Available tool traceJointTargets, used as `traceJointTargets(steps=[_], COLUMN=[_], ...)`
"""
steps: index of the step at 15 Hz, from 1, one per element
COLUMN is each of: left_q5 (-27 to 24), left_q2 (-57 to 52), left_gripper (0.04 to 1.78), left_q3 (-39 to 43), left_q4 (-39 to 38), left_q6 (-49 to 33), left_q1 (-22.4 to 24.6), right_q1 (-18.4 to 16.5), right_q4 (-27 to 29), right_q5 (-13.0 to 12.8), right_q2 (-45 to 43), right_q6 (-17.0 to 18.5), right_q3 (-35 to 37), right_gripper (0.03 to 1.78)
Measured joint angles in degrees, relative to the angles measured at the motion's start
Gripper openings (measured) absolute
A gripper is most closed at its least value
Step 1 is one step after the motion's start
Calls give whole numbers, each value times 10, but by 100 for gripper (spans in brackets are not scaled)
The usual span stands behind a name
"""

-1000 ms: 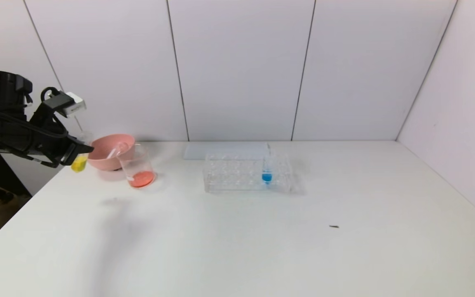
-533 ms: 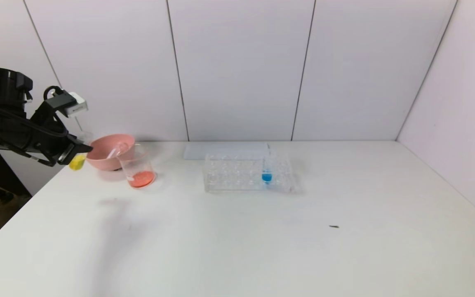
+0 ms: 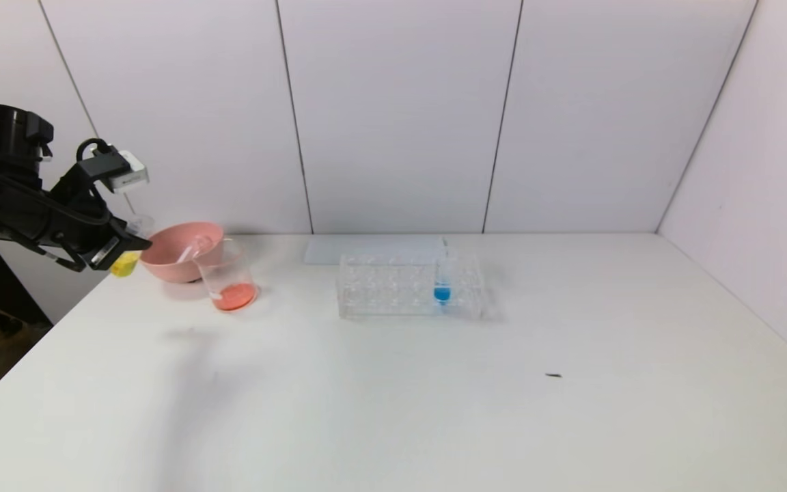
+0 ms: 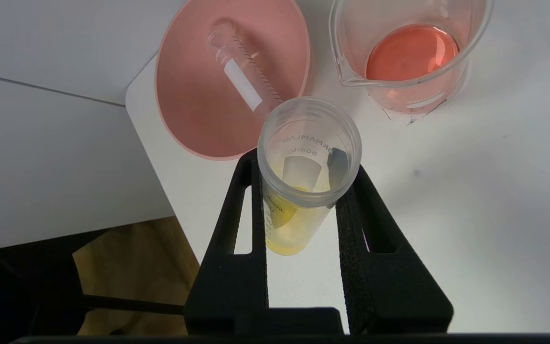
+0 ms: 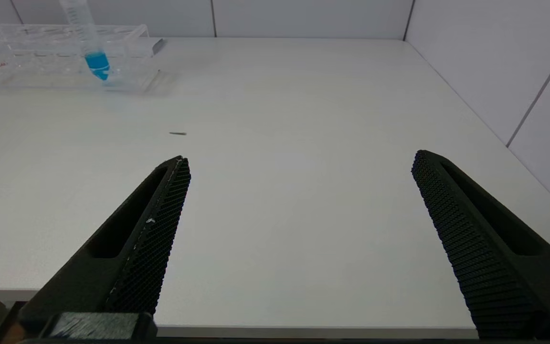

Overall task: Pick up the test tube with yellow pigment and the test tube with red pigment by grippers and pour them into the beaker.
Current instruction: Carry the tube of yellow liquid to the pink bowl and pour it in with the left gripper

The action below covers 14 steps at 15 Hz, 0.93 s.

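Surface: white table (image 3: 434, 396) against pale panelled walls; work sits at its far left corner.
Red stage: judged done. The beaker (image 3: 228, 277) holds red-orange liquid at its bottom, and an emptied clear tube (image 4: 244, 67), apparently the test tube with red pigment, lies slanted inside the pink bowl (image 3: 178, 251) just behind the beaker.
Yellow stage: judged outstanding. No yellow shows in the beaker.
Left gripper (image 4: 303, 191): clamped on the test tube with yellow pigment (image 4: 301, 191), both jaws pressing its sides below the rim.
Tube location: in the air at the table's left edge, beside the bowl, apart from the beaker.
Tube axis: near upright, mouth up and slightly tilted, rounded tip down; yellow liquid pooled at the tip.
Remaining: carry the tube over the beaker's mouth, then tip it.
Right gripper (image 5: 299, 215): jaws spread wide, holding nothing, low by the table's near edge.
Rack (image 3: 410, 285): holds only the blue tube (image 3: 442, 283), upright.
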Motion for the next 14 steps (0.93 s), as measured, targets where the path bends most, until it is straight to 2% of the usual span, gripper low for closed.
traceJointTargets(steps=[3, 10, 14], left_q5=[0, 3, 5], left_q2=[3, 9, 16], left_gripper=[44, 44, 44], left_q3=[-17, -37, -63], left_q4=[32, 42, 84], left_q6=[11, 26, 48], left_q1=[-1, -13, -17], right_q1=[0, 0, 0], right_q4=[0, 0, 0], right_q5=[0, 0, 0], right_q2=[0, 0, 0], right_q6=[0, 0, 0], right_q3=[0, 0, 0], right_gripper=[170, 170, 170])
